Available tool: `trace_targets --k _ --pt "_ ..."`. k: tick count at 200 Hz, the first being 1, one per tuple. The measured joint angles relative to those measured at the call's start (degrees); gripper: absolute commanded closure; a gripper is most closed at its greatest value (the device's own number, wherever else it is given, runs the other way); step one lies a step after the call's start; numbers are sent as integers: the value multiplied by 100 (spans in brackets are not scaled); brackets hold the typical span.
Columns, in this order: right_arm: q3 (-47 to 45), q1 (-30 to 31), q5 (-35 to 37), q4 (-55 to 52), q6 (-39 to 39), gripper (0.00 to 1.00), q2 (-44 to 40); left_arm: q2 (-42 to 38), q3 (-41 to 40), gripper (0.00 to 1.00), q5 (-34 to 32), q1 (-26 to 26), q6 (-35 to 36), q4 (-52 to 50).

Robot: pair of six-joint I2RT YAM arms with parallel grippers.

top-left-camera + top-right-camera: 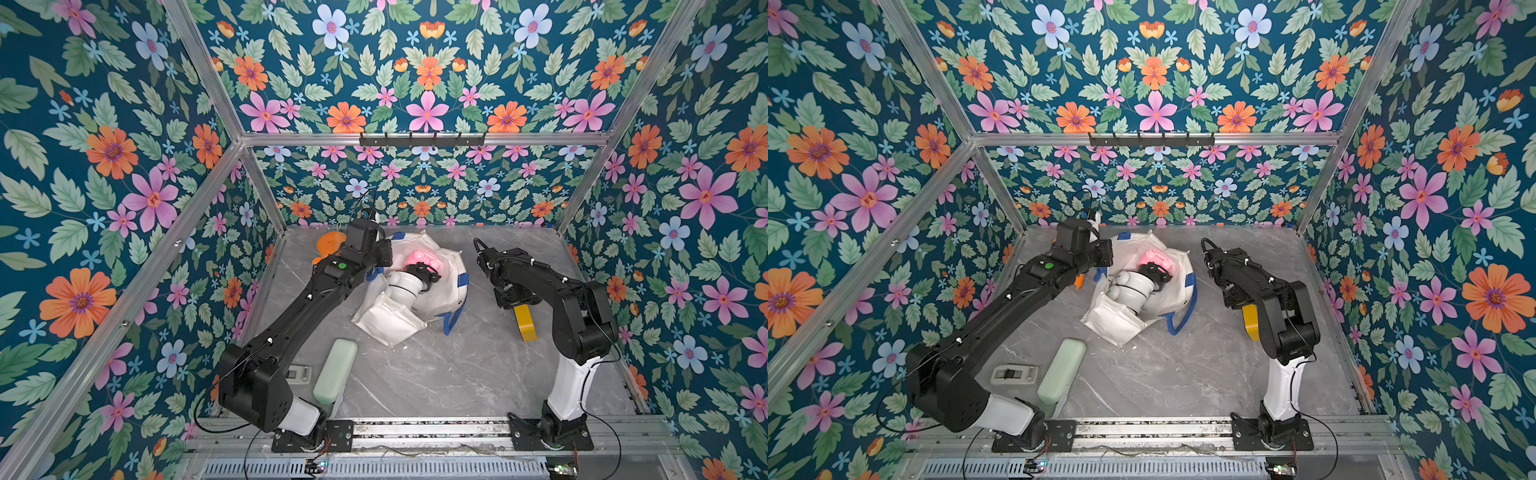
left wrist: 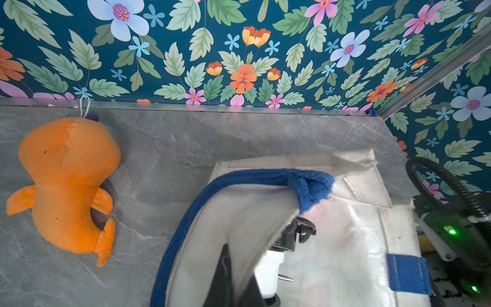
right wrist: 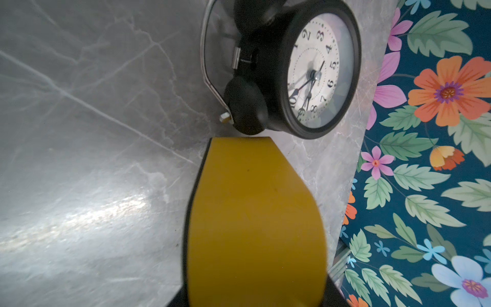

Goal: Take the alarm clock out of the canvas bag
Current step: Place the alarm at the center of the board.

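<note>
The off-white canvas bag (image 1: 395, 320) (image 1: 1121, 320) lies crumpled at the table's back middle, with blue handles (image 1: 451, 322). My left gripper (image 2: 239, 276) is shut on its canvas edge (image 2: 239, 207) and holds the mouth up. Inside lie a white bottle with a black head (image 1: 403, 289) (image 2: 268, 268) and a pink item (image 1: 419, 258). A black twin-bell alarm clock (image 3: 310, 66) sits on the table by the right wall, outside the bag; the right arm hides it in both top views. My right gripper (image 3: 247, 186) (image 1: 513, 297) is shut on a yellow block-like item.
An orange plush toy (image 1: 330, 243) (image 2: 69, 180) lies at the back left. A pale green case (image 1: 336, 370) and a small grey device (image 1: 1014, 374) lie front left. Aluminium posts and floral walls close in three sides. A black hook rail (image 1: 422, 140) runs along the back wall.
</note>
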Motion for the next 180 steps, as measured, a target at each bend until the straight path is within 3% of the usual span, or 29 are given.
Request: trace_targets --k 180 --pt "-92 37 -782 317 271 28 79 -13 -138 100 61 11 -2 7"
